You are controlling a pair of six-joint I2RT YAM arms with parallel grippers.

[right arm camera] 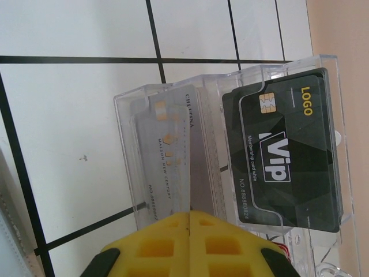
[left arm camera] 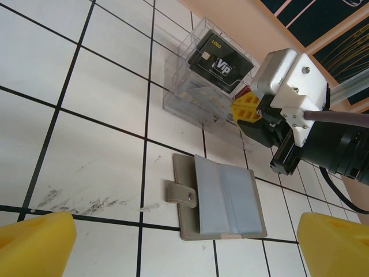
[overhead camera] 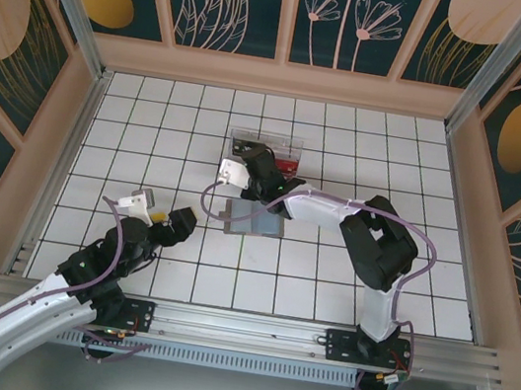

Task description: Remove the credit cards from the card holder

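Lying open and flat on the white tiled surface [overhead camera: 153,117]: the grey card holder [overhead camera: 254,219], both panels up, near the middle of the floor. From the left wrist it shows two blue-grey inner pockets side by side, with a small snap tab [left arm camera: 181,193] sticking out on one side. Can't tell whether any card sits in the pockets.

Clear plastic tray [overhead camera: 267,141] stands just beyond the holder, toward the back wall, apart from it. Inside the tray: a black card [right arm camera: 285,156] printed "VIP" and "LOGO" with a gold chip, and beside it a pale silvery card [right arm camera: 164,156] with small lettering. More thin edges are stacked between the two; count unclear.

Right claw [overhead camera: 274,164] is at the near edge of the tray. Its yellow fingers [right arm camera: 155,248] are pressed together with no gap. Whether a card edge is pinched in the seam can't be made out.

Left claw [overhead camera: 176,224] is held fairly high over the tiles, on the near-left side of the holder and well apart from it. Jaws are spread wide, with the yellow fingertips [left arm camera: 34,245] at the far corners of its own view and nothing between them.
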